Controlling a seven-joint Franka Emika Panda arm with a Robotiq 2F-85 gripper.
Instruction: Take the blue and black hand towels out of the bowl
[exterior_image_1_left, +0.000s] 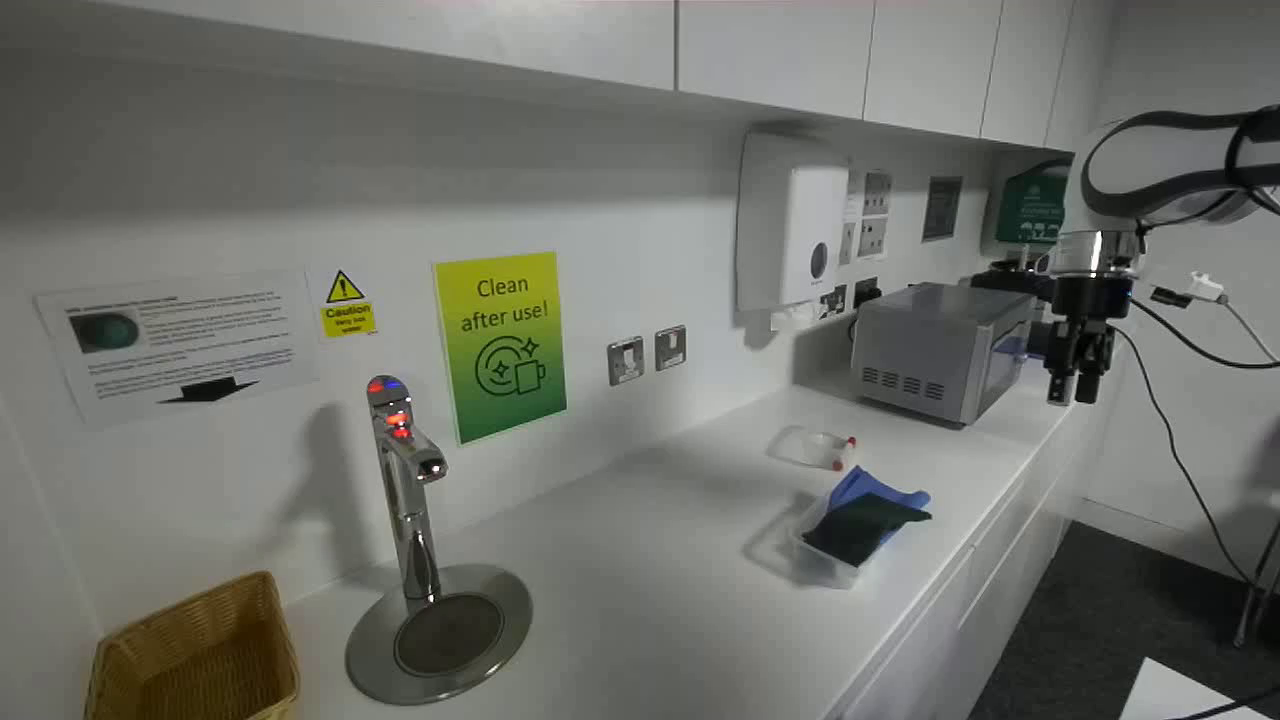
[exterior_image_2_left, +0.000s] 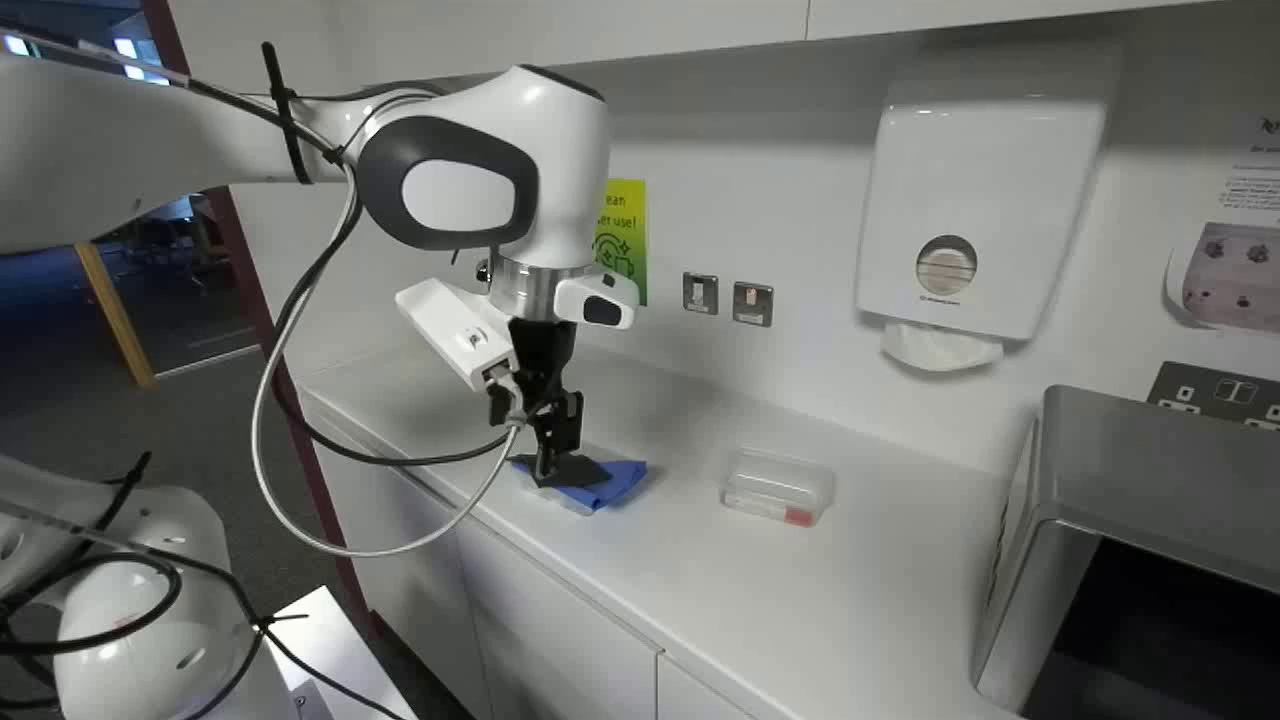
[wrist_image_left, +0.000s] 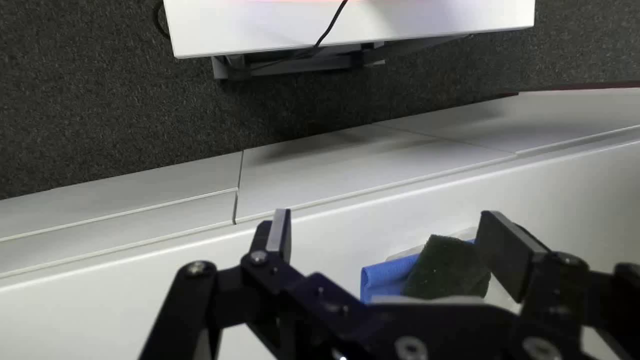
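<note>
A transparent plastic bowl (exterior_image_1_left: 825, 572) stands on the white counter near its front edge. The blue towel (exterior_image_1_left: 862, 488) and the black towel (exterior_image_1_left: 860, 528) lie in it and stick out over its rim, the black one on top of the blue. In the wrist view the blue towel (wrist_image_left: 387, 276) and black towel (wrist_image_left: 447, 267) show between the jaws, with the bowl (wrist_image_left: 465, 233) partly hidden by the gripper. My gripper (wrist_image_left: 386, 217) is open and empty, pointing down. It is above the counter and apart from the towels; in an exterior view the gripper (exterior_image_2_left: 558, 450) overlaps the black towel (exterior_image_2_left: 580, 470).
A transparent container with red clips (exterior_image_1_left: 825, 450) sits beside the bowl toward the microwave (exterior_image_1_left: 915, 345). A tap (exterior_image_1_left: 405, 490) and wicker basket (exterior_image_1_left: 200, 660) are at the counter's left end. A paper dispenser (exterior_image_2_left: 985, 200) hangs on the wall; cupboards (exterior_image_1_left: 770, 55) overhang the counter.
</note>
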